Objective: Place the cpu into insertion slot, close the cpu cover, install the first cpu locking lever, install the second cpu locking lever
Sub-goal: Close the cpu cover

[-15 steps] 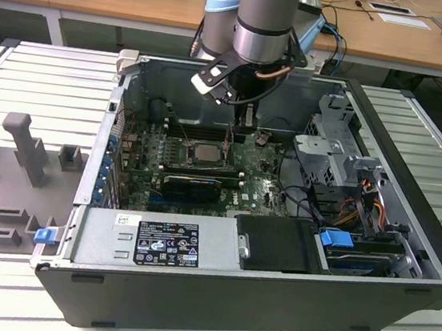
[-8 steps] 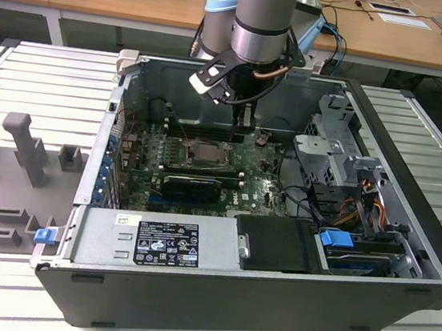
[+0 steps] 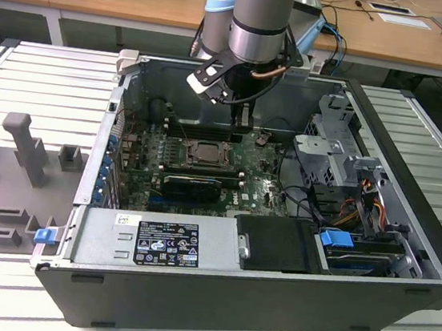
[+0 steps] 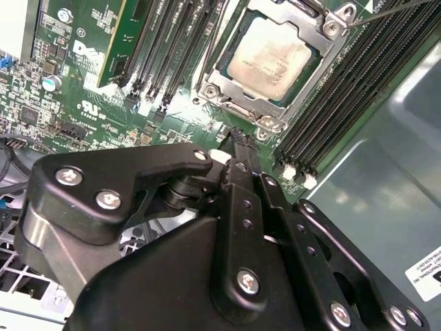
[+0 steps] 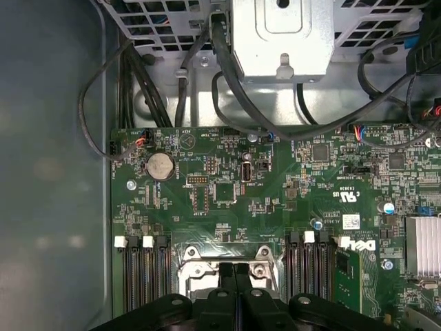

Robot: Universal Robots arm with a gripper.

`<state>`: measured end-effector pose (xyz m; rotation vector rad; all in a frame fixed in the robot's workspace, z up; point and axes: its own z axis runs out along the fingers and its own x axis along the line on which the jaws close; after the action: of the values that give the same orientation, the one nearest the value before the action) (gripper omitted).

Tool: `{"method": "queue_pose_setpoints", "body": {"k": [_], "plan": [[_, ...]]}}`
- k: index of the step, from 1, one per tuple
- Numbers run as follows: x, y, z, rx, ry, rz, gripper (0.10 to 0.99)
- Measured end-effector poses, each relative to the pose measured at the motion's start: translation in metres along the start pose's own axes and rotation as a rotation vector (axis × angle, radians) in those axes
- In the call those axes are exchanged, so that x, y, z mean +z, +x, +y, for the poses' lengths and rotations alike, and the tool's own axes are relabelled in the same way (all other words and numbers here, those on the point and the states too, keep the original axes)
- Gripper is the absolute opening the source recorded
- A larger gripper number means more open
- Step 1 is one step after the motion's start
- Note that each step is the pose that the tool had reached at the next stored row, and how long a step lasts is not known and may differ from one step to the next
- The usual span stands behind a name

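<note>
The cpu lies flat, silver top up, in the insertion slot on the green motherboard; from the exterior view the slot sits mid-board. The cpu cover frames the chip and looks lowered onto it. A thin lever rod slants past the socket's corner. My gripper hovers beside the socket with its black fingers pressed together and nothing between them. In the exterior view the gripper hangs inside the case, just behind the slot and toward that view's right.
Long black memory slots flank the socket on both sides. A metal drive cage with cables stands at the exterior view's right, and the power supply lies along the front. The case walls close in the board.
</note>
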<state>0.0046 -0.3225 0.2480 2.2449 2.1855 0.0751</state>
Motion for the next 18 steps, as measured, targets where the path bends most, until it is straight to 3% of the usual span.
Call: {"method": "queue_pose_setpoints", "body": {"k": [18], "plan": [[0.0004, -0.0003, -0.0107, 0.000, 0.000, 0.0001, 0.106]]}}
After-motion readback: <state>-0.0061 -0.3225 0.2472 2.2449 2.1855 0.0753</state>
